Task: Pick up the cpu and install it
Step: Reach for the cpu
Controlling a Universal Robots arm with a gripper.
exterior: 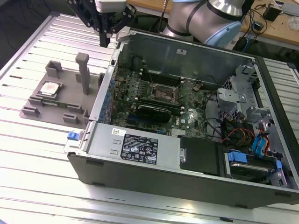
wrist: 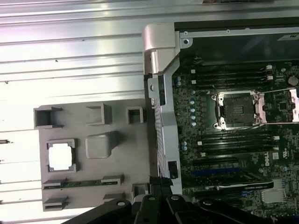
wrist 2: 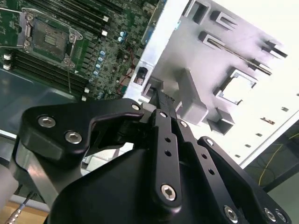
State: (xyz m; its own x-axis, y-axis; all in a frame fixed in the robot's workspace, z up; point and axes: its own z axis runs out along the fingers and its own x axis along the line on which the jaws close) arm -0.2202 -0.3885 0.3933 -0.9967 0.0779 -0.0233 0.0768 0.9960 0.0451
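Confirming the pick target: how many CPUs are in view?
1: the cpu lies in the grey fixture, at the exterior view's left of the computer case. The socket looks empty.

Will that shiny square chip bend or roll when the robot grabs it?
Probably not: the cpu looks flat and metal-topped, so likely stiff, not rolling. It lies flat in the grey holder, so tipping seems unlikely.

- Your cpu [exterior: 49,88] is a flat square chip, silvery top facing up.
- It lies level in a square pocket of the grey fixture [exterior: 56,106].
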